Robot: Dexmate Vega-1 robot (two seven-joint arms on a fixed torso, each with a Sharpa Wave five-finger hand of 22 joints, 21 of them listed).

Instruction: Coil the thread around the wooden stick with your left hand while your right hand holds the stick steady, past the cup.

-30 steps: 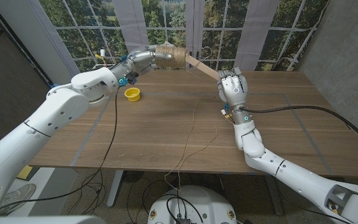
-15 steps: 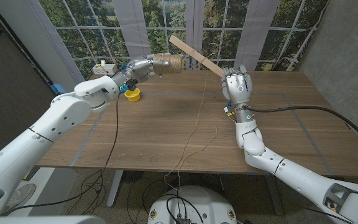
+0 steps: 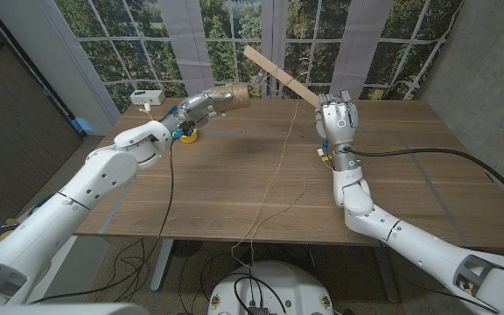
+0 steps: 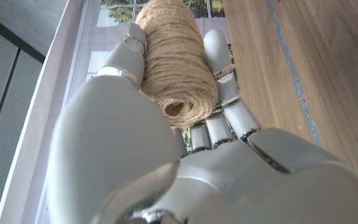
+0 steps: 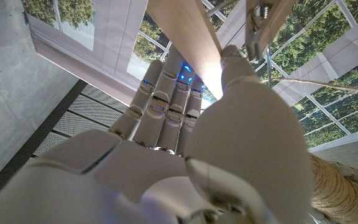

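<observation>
The left robot hand (image 3: 201, 105) reaches out over the far left part of the tabletop (image 3: 234, 175) and grips a spool of jute thread (image 3: 235, 95), its fingers (image 4: 225, 93) wrapped around the wound bundle. In the left wrist view the spool (image 4: 176, 65) sits snug between thumb and fingers, its hollow core facing the camera.

The right robot hand (image 3: 337, 120) stands upright over the far middle of the tabletop and clasps the wooden stick (image 3: 280, 78), which slants up and away toward the window, its free end pointing toward the spool. In the right wrist view the stick (image 5: 185, 34) runs up between thumb and fingers, and a wooden clothespin (image 5: 263, 22) appears to be clipped beside it, though its attachment is hard to make out.

A strand of thread (image 3: 278, 171) hangs from near the stick, trails down across the tabletop and drops over the near edge.

A yellow cup (image 3: 186, 135) stands on the tabletop just beneath the left wrist. A small white box (image 3: 147, 96) sits at the far left corner.
</observation>
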